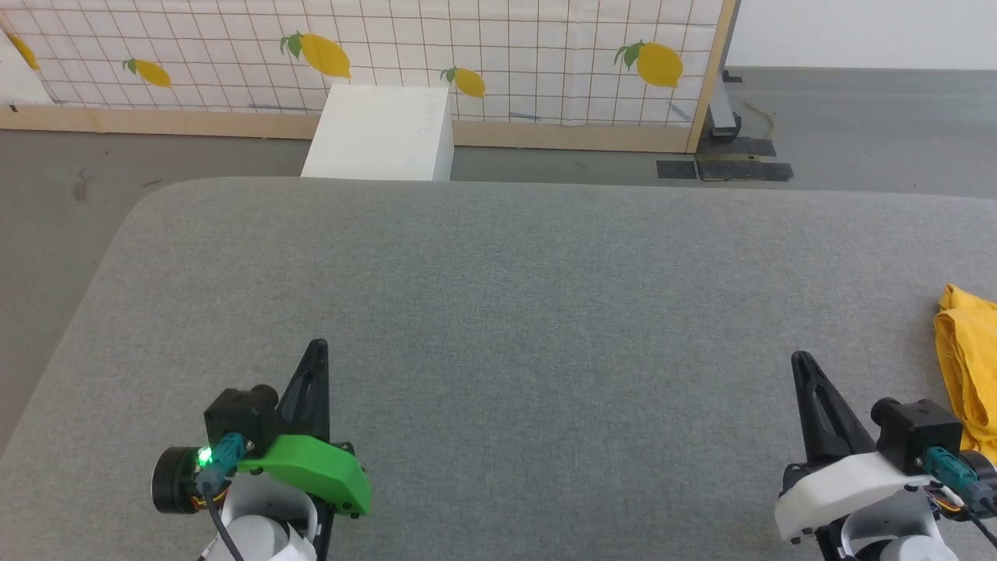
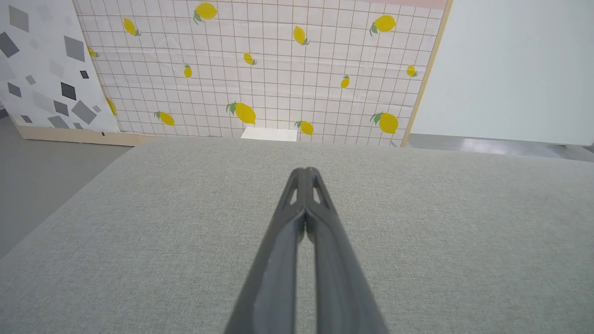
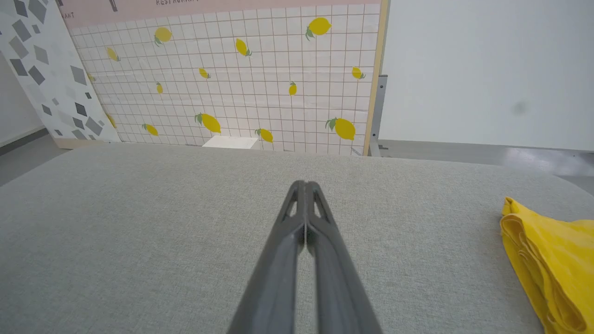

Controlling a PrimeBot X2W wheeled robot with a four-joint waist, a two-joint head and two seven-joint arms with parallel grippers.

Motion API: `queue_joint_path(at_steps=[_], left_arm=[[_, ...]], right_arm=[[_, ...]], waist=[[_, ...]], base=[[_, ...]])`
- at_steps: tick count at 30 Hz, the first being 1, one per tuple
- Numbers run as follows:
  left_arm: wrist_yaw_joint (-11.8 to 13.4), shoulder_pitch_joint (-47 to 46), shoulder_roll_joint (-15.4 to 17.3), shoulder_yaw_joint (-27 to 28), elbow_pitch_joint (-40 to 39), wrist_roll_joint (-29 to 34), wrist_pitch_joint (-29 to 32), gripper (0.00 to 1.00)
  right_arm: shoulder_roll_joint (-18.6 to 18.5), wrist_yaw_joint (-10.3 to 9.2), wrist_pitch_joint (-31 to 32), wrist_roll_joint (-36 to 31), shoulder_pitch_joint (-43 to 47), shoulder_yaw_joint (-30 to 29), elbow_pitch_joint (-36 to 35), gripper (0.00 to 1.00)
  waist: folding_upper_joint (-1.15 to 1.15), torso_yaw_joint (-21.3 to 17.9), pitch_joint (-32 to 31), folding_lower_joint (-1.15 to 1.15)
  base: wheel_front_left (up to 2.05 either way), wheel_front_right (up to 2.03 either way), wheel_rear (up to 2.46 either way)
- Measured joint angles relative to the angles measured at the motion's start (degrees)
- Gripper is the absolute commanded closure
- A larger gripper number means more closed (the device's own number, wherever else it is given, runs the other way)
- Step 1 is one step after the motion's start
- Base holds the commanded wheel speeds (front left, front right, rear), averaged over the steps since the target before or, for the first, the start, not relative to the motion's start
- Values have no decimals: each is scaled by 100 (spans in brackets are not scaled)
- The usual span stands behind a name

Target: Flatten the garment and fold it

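Observation:
The garment [image 1: 970,366] is a mustard-yellow cloth lying bunched in folds at the far right of the grey table, partly cut off by the head view's edge. In the right wrist view the garment [image 3: 547,260] lies to the right of the fingers, plain yellow with layered edges. My right gripper [image 1: 801,360] is shut and empty, hovering left of the garment and apart from it; its tips [image 3: 304,185] meet. My left gripper [image 1: 318,347] is shut and empty at the lower left, its tips [image 2: 305,172] pressed together over bare table.
The grey fabric-covered table [image 1: 498,312] has rounded corners. Beyond its far edge stands a white box [image 1: 382,134] on the grey floor, before a lemon-print tiled panel [image 1: 467,54] with a wooden frame.

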Motion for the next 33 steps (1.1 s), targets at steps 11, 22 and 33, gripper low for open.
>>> queue_joint_path(at_steps=[11, 22, 33], left_arm=[[60, 48, 0, 34, -144, 175, 105, 100], [113, 137, 0, 78, -278, 285, 253, 100], [169, 176, 0, 125, -419, 360, 380, 100]], right_arm=[[0, 0, 69, -83, -2, 56, -51, 100], [0, 0, 133, -151, -5, 104, -90, 100], [0, 0, 194, -211, -9, 151, -148, 100]], waist=[[0, -26, -4, 0], [0, -51, -8, 0], [0, -77, -12, 0]], base=[[0, 0, 0], [0, 0, 0], [0, 0, 0]])
